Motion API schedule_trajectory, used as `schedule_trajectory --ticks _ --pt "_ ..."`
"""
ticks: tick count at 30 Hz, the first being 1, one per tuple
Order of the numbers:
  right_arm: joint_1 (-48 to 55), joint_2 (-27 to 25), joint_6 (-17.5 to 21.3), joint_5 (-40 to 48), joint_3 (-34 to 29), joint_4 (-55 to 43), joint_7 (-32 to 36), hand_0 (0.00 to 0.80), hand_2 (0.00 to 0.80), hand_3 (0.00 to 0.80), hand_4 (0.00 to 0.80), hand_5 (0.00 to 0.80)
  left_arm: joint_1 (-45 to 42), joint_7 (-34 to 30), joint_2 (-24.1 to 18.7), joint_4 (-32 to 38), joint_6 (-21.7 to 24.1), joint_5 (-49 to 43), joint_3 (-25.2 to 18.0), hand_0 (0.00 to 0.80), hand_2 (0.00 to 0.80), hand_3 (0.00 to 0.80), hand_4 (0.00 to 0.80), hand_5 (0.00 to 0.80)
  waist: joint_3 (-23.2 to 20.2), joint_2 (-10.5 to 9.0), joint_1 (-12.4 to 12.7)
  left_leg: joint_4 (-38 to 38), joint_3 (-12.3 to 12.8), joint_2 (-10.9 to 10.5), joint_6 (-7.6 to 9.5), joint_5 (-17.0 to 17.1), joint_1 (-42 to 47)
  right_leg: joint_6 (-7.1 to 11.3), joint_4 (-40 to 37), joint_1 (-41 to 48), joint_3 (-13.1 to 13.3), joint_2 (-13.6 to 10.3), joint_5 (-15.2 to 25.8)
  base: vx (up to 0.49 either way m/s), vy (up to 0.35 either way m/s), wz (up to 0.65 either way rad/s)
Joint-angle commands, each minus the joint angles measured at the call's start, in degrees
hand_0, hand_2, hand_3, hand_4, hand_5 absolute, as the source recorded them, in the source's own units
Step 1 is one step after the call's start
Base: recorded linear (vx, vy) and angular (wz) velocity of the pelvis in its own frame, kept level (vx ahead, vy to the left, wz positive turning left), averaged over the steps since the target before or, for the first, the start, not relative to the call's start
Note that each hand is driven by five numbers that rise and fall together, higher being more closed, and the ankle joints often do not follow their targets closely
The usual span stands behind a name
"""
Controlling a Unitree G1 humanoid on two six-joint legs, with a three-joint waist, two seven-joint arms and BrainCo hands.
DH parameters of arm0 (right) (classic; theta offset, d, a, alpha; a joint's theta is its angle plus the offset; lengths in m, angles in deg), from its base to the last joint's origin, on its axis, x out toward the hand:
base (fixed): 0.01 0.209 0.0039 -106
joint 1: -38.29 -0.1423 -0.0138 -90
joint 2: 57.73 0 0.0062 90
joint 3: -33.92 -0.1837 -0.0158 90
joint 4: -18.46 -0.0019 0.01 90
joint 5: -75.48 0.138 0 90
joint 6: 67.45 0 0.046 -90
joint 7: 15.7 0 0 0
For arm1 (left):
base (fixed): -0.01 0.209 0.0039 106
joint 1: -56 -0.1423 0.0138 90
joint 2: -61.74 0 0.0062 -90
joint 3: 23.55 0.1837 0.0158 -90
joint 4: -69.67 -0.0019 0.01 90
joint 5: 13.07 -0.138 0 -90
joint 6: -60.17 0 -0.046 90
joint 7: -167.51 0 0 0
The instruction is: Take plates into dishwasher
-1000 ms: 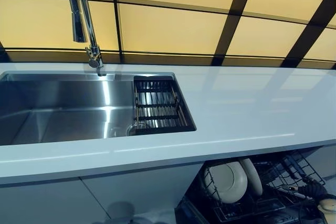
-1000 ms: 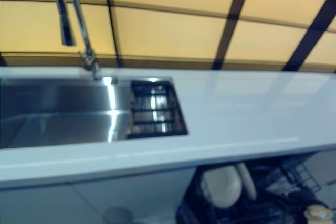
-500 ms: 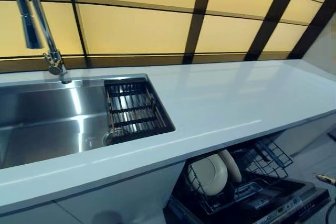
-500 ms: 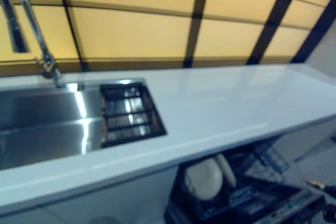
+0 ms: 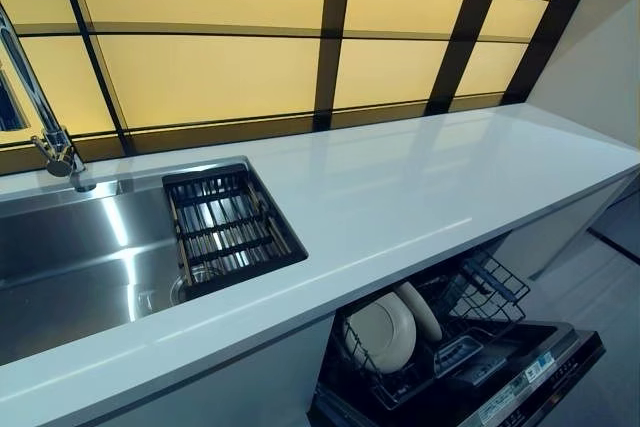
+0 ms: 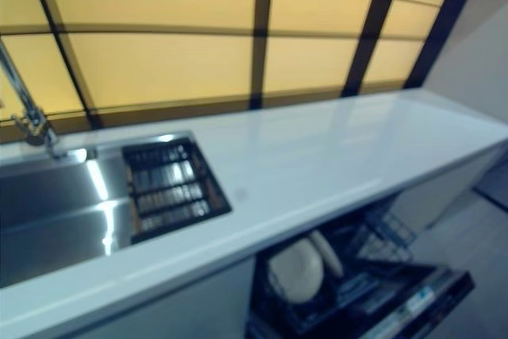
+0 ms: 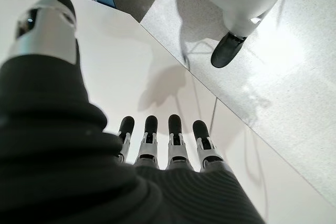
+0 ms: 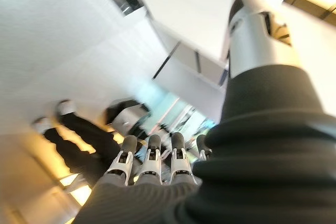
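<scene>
Two white plates [image 5: 383,332] stand upright side by side in the lower rack [image 5: 492,292] of the open dishwasher under the white counter [image 5: 430,182]. Neither hand shows in the eye views. In the left wrist view my left hand [image 7: 157,148] has straight fingers and holds nothing, with a white panel and grey floor past it. In the right wrist view my right hand [image 8: 151,162] is also straight-fingered and empty.
A steel sink [image 5: 60,257] with a dark drain rack [image 5: 228,227] and a chrome faucet [image 5: 55,142] is set in the counter's left part. The dishwasher door [image 5: 525,382] hangs open at lower right. A person in dark trousers [image 8: 84,137] shows far off.
The camera has swung right, so sink and faucet sit further left in view. The dark hand seen by the rack at lower right one second ago is out of the eye views.
</scene>
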Motion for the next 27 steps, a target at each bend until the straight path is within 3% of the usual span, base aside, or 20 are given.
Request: schedule_trajectory --ticks 1,12,13,27 --pt "-1.75 -5.79 2.91 2.93 -1.97 2.58 -2.71 0.0 0.0 0.0 0.0 0.0 3.33 1.32 0.72 -1.63 0.37 2.7 -0.44 0.0 0.0 0.0 0.0 0.0 0.66 1.71 1.46 -1.67 -3.74 5.17 -4.87 2.79 0.71 -2.13 3.47 0.85 0.01 2.12 -0.48 0.0 0.0 0.0" --pt "-5.1 3.82 5.37 10.01 5.64 12.55 1.69 0.0 0.0 0.0 0.0 0.0 3.23 1.7 0.89 0.04 -0.64 0.43 -0.62 0.0 0.0 0.0 0.0 0.0 0.91 2.51 2.94 -1.92 -4.51 3.99 -4.31 2.2 1.25 -1.53 2.68 1.38 -1.8 1.6 -0.01 -0.011 -0.013 0.0" --pt "-5.88 5.48 6.92 9.9 7.26 14.62 2.79 0.0 0.0 0.0 0.0 0.0 3.33 1.67 0.85 0.04 -0.61 0.05 -0.56 0.0 0.0 0.0 0.0 0.0 0.93 2.74 3.34 -1.95 -4.7 3.84 -4.2 2.12 1.28 -1.45 2.68 1.42 -2.22 1.5 -0.01 0.0 0.0 0.0" --pt "-8.77 12.3 12.42 17.98 12.34 29.57 8.91 0.0 0.0 0.0 0.0 0.0 4.4 0.11 -0.74 -1.0 0.32 -2.53 0.67 0.0 0.0 0.0 0.0 0.0 0.73 3.6 6.07 -2.19 -6.63 2.94 -3.44 1.79 0.55 -1.0 2.78 2.33 -4.39 1.02 -0.62 -0.002 -0.034 0.1"
